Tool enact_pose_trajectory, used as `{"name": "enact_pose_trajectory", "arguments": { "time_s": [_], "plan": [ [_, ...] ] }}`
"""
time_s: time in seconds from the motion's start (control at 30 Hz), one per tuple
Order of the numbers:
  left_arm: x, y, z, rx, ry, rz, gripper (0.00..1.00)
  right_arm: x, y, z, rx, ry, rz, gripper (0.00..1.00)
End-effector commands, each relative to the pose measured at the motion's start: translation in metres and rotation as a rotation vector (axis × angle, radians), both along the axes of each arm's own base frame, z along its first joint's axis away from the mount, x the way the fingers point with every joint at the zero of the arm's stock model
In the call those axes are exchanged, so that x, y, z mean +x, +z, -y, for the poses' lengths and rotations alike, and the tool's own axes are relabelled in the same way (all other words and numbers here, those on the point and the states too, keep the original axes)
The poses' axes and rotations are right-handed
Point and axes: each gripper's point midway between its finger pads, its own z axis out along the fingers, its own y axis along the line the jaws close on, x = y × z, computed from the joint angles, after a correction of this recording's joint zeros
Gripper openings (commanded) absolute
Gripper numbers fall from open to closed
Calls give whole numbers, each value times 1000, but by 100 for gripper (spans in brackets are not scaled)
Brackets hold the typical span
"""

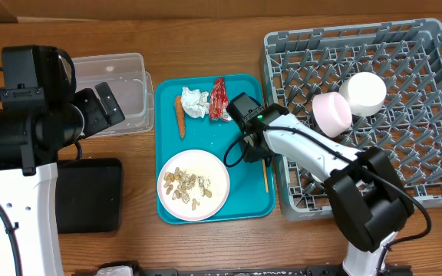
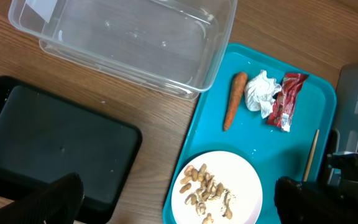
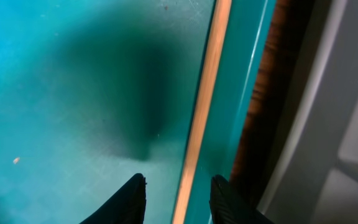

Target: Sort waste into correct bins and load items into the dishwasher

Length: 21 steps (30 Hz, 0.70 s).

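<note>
- Along the right rim of the teal tray (image 1: 244, 195), one wooden chopstick (image 3: 204, 106) lies lengthwise, just beside the raised edge. A thin strip of wooden worktop (image 1: 206, 46) separates that rim from the grey dish rack (image 1: 428, 176).
- The right claw (image 3: 179, 190) hangs low over the chopstick, narrowly parted, one finger on each side and not closed on it.
- The left claw (image 2: 176, 193) is spread wide and holds nothing, above the tray's left edge.
- On the tray lie one carrot (image 1: 180, 115), one crumpled paper wad (image 1: 194, 102) and one red wrapper (image 1: 219, 100) touching the wad. One white plate (image 1: 217, 172) there carries beige food scraps (image 1: 186, 184); the tray's middle is bare.
- Left of the tray sits one clear tub (image 1: 140, 84), just beside its far corner, and one black tray (image 1: 90, 195), set apart from it.
- In the rack, one pink bowl (image 1: 331, 113) touches one white bowl (image 1: 363, 93), with open grid floor around them.
</note>
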Motion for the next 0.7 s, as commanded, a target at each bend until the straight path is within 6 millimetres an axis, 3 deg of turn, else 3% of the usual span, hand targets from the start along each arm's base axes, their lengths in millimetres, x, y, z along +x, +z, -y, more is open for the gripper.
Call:
{"name": "enact_pose_trajectory", "arguments": {
  "time_s": [0.0, 0.23, 0.53, 0.67],
  "plan": [
    [0, 2, -4, 19, -2, 2, 100, 3, -9, 4, -24, -20, 2, 36],
    [0, 2, -4, 19, -2, 2, 100, -7, -37, -1, -11, 4, -87, 34],
    [0, 2, -4, 20, -2, 2, 100, -22, -38, -21, -3, 116, -111, 32],
    [0, 2, -4, 20, -2, 2, 100, -18, -35, -10, -80, 68, -64, 23]
  ]
}}
